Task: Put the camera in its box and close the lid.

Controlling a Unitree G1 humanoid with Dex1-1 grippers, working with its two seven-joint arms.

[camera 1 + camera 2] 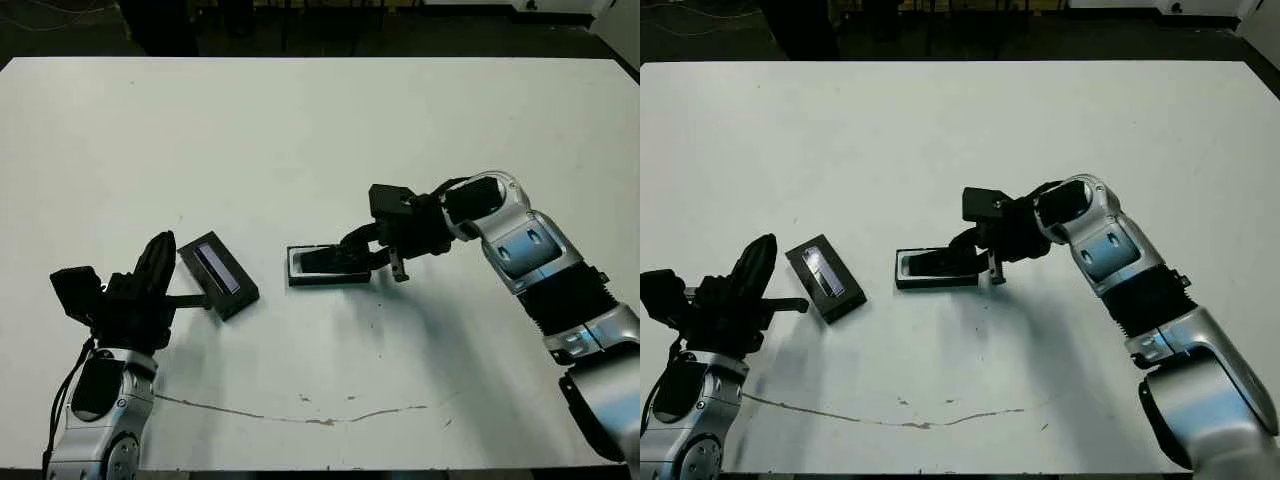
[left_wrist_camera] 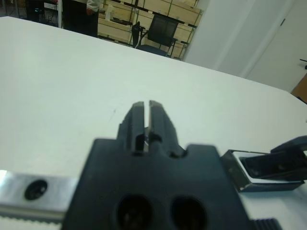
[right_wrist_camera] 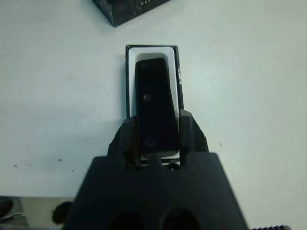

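Black camera (image 3: 154, 103) over the white lining of a black-walled box (image 3: 130, 81). Black lid (image 1: 218, 275) with a pale greyish-purple stripe (glossy, lengthwise along its middle). White table (image 1: 320, 130), marked by a thin brownish line near the front edge. Black fingers (image 2: 144, 120), silver-grey arms.

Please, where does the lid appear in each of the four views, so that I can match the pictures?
Left eye view: the lid, left of centre, beside the left pincer.
Right eye view: lower left.
Left wrist view: not in it.
Right wrist view: only a corner, at the top edge.
Shared landmark: the box, with the camera in the right pincer.
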